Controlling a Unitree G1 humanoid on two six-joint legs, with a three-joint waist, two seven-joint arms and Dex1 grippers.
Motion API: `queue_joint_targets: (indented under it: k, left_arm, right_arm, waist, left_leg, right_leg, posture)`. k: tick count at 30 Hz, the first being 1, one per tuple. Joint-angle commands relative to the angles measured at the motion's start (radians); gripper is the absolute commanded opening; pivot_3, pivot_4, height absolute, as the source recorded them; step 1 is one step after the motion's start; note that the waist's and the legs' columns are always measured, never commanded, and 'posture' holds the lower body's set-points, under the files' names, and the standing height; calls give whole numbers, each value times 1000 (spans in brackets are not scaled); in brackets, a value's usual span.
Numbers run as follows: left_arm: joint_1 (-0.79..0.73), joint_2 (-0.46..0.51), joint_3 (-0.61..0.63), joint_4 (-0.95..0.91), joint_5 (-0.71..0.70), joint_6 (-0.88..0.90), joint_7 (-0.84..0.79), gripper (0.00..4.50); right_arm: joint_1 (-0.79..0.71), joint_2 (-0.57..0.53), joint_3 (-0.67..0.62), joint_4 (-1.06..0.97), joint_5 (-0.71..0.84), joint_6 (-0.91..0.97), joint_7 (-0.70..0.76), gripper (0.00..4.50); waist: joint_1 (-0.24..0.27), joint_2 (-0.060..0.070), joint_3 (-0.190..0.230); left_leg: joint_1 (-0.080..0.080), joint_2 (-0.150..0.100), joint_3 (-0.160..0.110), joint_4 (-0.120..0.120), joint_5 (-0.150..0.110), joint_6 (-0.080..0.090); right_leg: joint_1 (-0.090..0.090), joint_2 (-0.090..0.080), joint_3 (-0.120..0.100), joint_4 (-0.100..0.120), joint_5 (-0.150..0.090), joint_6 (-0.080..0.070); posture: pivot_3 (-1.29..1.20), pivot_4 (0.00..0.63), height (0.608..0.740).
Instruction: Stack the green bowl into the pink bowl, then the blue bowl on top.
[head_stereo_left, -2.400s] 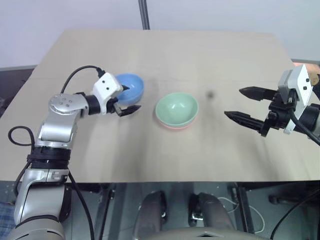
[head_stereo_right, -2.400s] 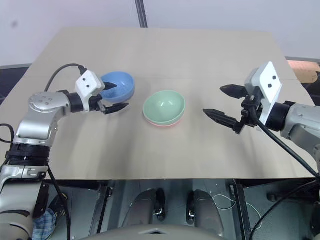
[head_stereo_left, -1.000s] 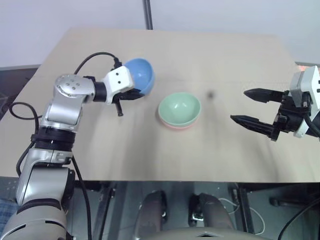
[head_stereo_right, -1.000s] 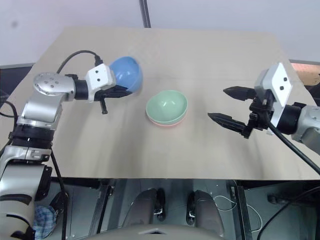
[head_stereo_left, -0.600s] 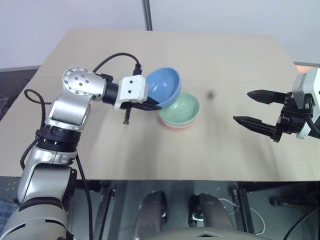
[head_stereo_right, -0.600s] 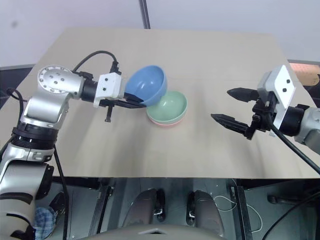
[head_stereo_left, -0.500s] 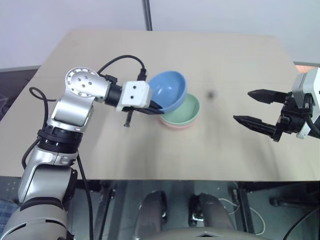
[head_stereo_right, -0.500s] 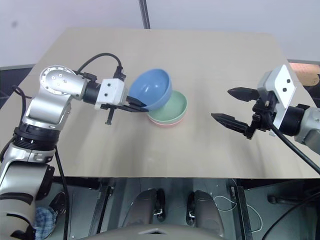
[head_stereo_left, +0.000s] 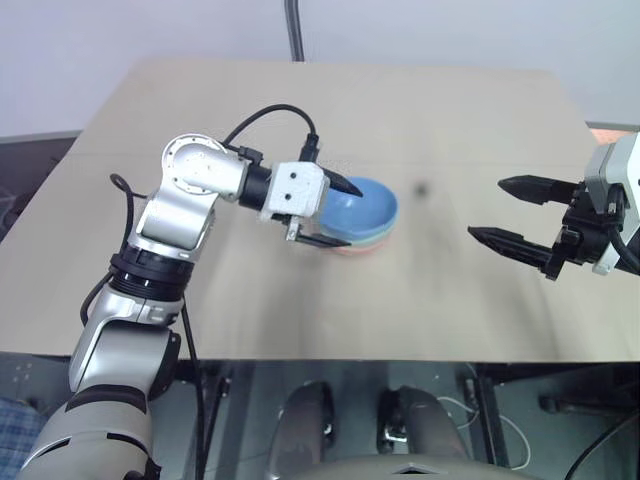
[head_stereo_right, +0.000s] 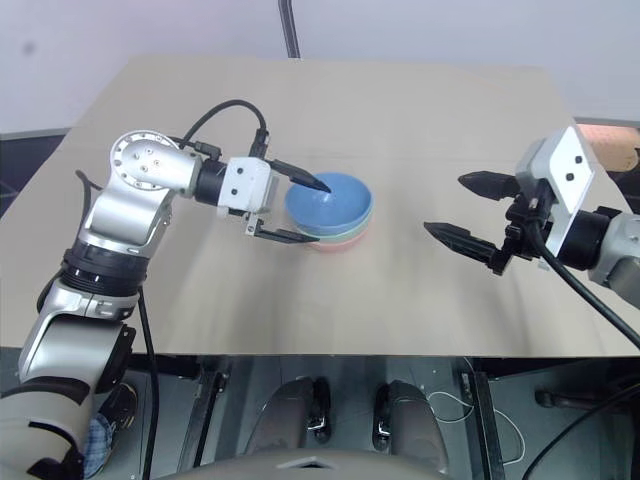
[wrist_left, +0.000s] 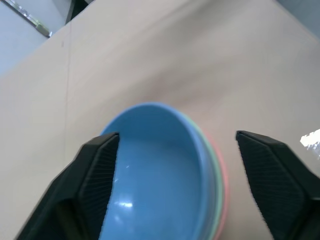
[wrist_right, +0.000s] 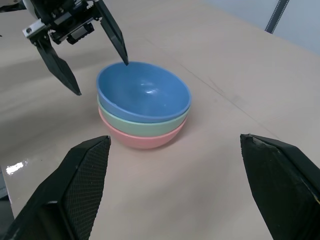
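The three bowls sit nested in one stack near the middle of the desk (head_stereo_left: 480, 120): the pink bowl (wrist_right: 145, 140) at the bottom on the desk top, the green bowl (wrist_right: 142, 125) inside it, and the blue bowl (wrist_right: 144, 92) on top, with its rim level and the rims of the two lower bowls showing as thin bands beneath it.

The left tool (head_stereo_right: 297, 207) is at the stack's left side with its fingers spread apart, holding nothing. One finger reaches over the blue bowl's far-left rim; the other lies low beside the stack's near-left wall. From the right wrist view only the lower fingertip appears clear of the bowls, while the upper tip overlaps the blue bowl's rim.

The right tool (head_stereo_left: 510, 213) hangs well to the right of the stack, fingers wide apart and empty, pointing toward the bowls.

Bare desk surrounds the stack on every side. The broadest open stretch lies beyond the stack, toward the far edge. The near edge and the far edge of the desk are both well away from the stack.
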Motion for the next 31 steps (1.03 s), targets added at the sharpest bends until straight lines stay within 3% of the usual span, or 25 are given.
queue_joint_targets:
  k: [1, 6, 13, 23, 31]
  left_arm:
    - [-36, 27, 73, -40, -76, 115, 19, 3700]
    - [1, 63, 133, -5, -82, 234, 106, 3700]
    - [191, 115, 253, -50, -125, 336, 210, 3700]
    - [389, 150, 392, -130, -177, 360, 317, 3700]
    - [488, 174, 426, -221, -195, 349, 338, 3700]
  right_arm:
    - [-10, -17, -29, -19, 9, -25, 6, 4500]
    - [23, -23, -50, -11, 1, -31, 37, 4500]
    - [130, -49, -130, 67, -74, -92, 141, 4500]
    - [230, -12, -181, 230, -196, -290, 300, 4500]
    - [286, -8, -160, 275, -268, -381, 369, 4500]
  waist:
    - [0, 0, 0]
    - [1, 0, 0]
    - [1, 0, 0]
    - [3, 0, 0]
    - [2, 0, 0]
  left_leg:
    - [0, 0, 0, 0, 0, 0]
    - [0, 0, 0, 0, 0, 0]
    - [0, 0, 0, 0, 0, 0]
    - [1, 0, -1, 0, -3, 5]
    - [2, 0, 0, 0, -3, 5]
  right_leg:
    - [0, 0, 0, 0, 0, 0]
    - [0, 0, 0, 0, 0, 0]
    - [0, -1, 0, 0, 0, 0]
    - [1, -2, -1, 0, 0, 0]
    - [2, -2, 0, 0, 0, 0]
  posture:
    - [0, 150, 740]
    - [0, 150, 740]
    - [0, 150, 740]
    - [0, 150, 740]
    - [0, 150, 740]
